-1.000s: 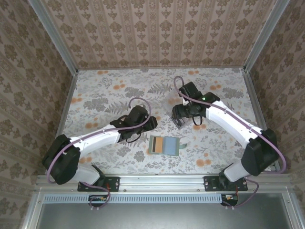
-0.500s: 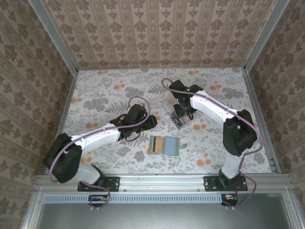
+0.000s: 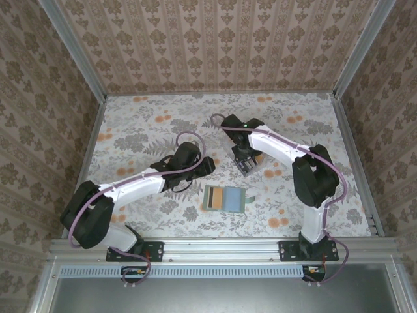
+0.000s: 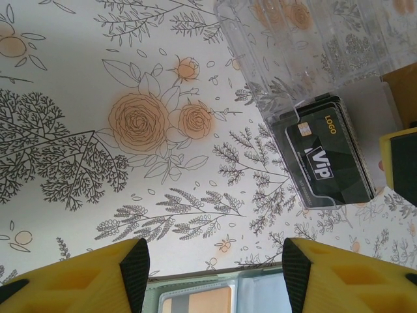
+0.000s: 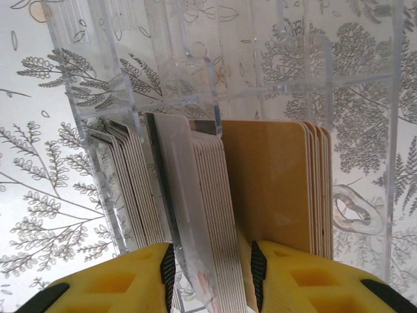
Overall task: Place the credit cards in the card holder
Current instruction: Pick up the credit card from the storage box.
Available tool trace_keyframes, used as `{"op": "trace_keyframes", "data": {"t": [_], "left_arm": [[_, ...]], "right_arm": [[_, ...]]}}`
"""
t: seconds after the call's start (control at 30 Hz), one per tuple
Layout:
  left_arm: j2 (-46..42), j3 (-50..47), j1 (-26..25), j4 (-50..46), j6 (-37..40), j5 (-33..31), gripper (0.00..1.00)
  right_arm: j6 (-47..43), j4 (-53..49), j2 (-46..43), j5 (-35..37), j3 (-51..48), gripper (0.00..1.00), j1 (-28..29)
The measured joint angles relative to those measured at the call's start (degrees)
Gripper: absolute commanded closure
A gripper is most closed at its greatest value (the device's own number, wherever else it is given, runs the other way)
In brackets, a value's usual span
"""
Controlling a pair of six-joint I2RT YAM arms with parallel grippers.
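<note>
On the floral tabletop [image 3: 130, 130], credit cards [image 5: 208, 195] are stood edgewise in the clear box [image 5: 98, 65] between the half-closed jaws of the right gripper [image 5: 212, 274], grip unconfirmed; the card holder [image 3: 226, 199] is found in front of it, nearer the open, empty left gripper [image 4: 215, 267].

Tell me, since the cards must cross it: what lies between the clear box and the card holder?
Only bare floral tabletop lies between the box and the holder, as the left wrist view shows. The top view agrees.

Floral-patterned tabletop [image 3: 143, 130] enclosed by damask-papered walls [image 3: 221, 45], seemingly edged with metal framing [image 3: 221, 246].
</note>
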Motion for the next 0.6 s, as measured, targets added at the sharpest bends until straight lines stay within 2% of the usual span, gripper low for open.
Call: {"op": "trace_keyframes", "data": {"t": [0.6], "left_arm": [[0.02, 0.0, 0.26, 0.02, 0.0, 0.22, 0.41]], "right_arm": [[-1.44, 0.22, 2.49, 11.93, 0.0, 0.68, 4.0]]}}
